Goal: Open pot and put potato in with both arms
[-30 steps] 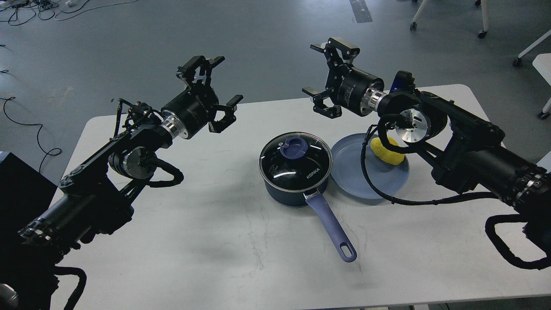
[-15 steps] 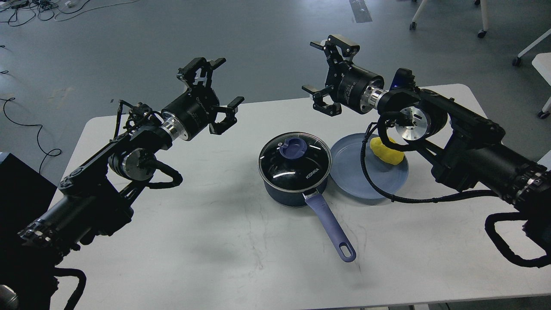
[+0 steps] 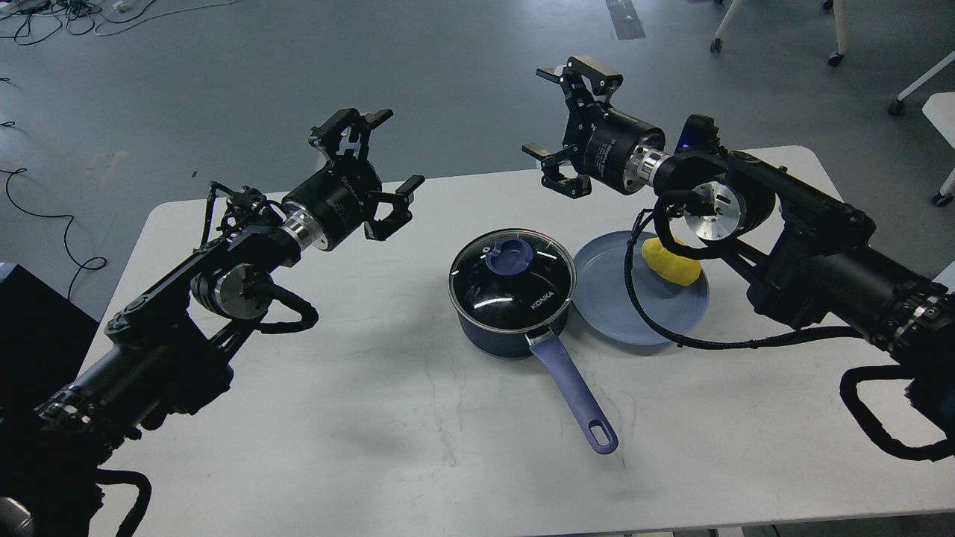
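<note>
The dark navy pot (image 3: 512, 328) stands at the middle of the white table (image 3: 373, 418), its lavender handle (image 3: 573, 395) pointing toward me. A glass lid (image 3: 512, 280) with a blue knob (image 3: 509, 257) covers it. The yellow potato (image 3: 671, 262) lies on a light-blue plate (image 3: 619, 298) to the pot's right, partly behind my right arm's cable. My left gripper (image 3: 369, 168) is open and empty, raised above the table left of the pot. My right gripper (image 3: 563, 127) is open and empty, raised behind the pot and plate.
The table's far edge runs just behind both grippers, with grey floor beyond. Cables (image 3: 45, 216) lie on the floor at the left. Chair legs on castors (image 3: 835, 56) stand at the far right. A black box (image 3: 37, 335) sits by the table's left edge.
Both grippers have drifted slightly: the left one a little to the right, the right one a little upward. Both stay open. Pot, lid and potato have not moved.
</note>
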You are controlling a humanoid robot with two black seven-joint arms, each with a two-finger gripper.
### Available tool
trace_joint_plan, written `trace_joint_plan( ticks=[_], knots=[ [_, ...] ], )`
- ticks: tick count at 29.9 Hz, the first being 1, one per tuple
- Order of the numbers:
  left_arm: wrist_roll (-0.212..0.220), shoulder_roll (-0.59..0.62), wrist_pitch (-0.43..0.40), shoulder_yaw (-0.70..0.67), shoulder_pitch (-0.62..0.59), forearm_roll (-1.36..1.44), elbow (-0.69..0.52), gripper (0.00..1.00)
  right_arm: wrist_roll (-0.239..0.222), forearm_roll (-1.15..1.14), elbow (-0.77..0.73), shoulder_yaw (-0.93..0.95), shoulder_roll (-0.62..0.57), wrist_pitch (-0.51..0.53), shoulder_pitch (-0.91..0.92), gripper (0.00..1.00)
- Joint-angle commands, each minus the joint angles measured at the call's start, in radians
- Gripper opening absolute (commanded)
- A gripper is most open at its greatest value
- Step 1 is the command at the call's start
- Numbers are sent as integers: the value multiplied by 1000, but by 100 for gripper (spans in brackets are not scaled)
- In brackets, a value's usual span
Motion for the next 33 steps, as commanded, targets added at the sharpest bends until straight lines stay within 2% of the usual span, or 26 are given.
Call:
trace_joint_plan(
  ticks=[1,33],
  knots=[
    [0,-2,-1,0,0,1,0,98,0,0,0,0,2,0,0,100],
    [-1,-8,3,5,5,2,0,98,2,0,3,-3,5,5,14,100]
  ],
)
